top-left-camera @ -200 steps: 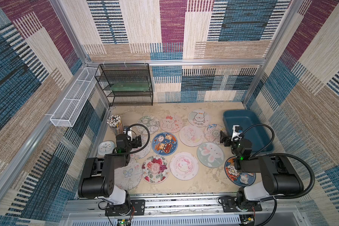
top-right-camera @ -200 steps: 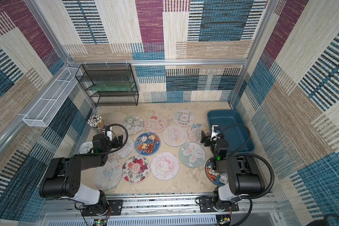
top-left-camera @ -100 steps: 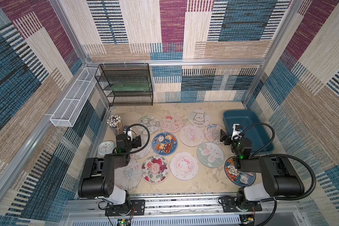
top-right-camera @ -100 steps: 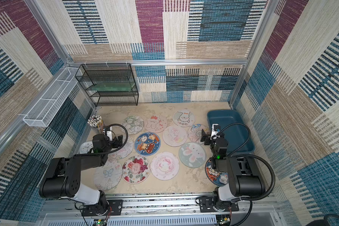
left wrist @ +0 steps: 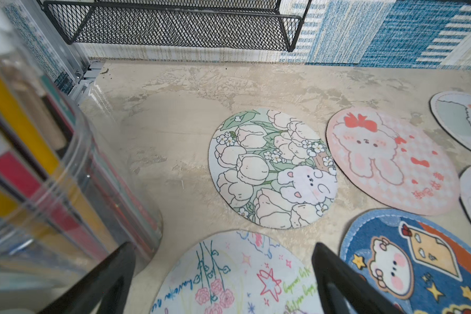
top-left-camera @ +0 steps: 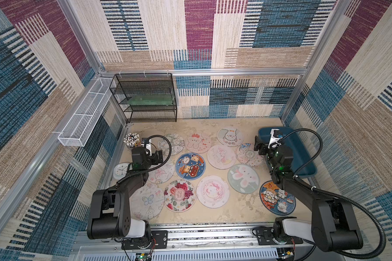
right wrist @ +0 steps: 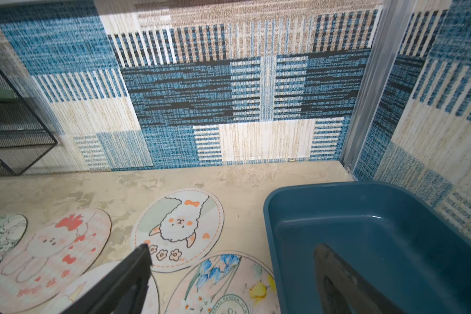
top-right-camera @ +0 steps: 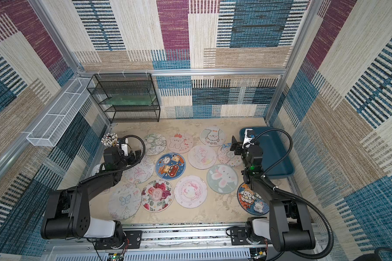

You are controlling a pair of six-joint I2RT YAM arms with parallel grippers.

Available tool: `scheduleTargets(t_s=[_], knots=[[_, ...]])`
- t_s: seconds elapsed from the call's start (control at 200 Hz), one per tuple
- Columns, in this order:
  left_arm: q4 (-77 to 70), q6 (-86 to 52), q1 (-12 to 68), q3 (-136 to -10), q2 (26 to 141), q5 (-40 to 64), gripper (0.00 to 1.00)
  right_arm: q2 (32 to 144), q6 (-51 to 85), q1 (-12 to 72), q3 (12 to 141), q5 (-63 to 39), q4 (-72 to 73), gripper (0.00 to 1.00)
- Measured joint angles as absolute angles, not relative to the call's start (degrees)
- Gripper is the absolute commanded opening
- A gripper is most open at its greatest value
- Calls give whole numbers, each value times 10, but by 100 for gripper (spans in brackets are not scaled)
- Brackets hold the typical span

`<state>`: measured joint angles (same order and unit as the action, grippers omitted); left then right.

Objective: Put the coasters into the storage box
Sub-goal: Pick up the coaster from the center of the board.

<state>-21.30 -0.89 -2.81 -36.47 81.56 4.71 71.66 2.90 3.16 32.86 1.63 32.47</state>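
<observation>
Tabletop (top-left-camera: 197, 126) before the wire rack (top-left-camera: 145, 99) lies open, as does the storage box (right wrist: 378, 233); a pencil jar (top-left-camera: 131, 140) crowds the left.

Coasters (top-left-camera: 190, 166): there were twelve.
Storage box (top-left-camera: 302, 154): there was one.
Black rack (top-left-camera: 145, 99): there was one.
White tray (top-left-camera: 84, 117): there was one.
Clock (top-left-camera: 120, 171): there was one.
Cup of pens (top-left-camera: 131, 140): there was one.
Robot arms (top-left-camera: 120, 198): there were two.

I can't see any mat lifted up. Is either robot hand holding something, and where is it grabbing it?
Nothing is held. The left gripper and the right gripper both stand open and empty.
</observation>
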Motion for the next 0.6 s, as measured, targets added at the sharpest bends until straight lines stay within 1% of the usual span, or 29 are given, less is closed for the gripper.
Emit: scheduleTargets(t_s=[0.25, 0.506, 0.601], knots=[[-70, -55, 0, -449, 764, -9, 100, 715, 80, 73, 444, 15, 142, 95], [44, -129, 95, -486, 738, -45, 100, 707, 123, 156, 476, 32, -4, 95], [88, -169, 130, -498, 738, -45, 100, 705, 137, 171, 487, 38, -53, 95]])
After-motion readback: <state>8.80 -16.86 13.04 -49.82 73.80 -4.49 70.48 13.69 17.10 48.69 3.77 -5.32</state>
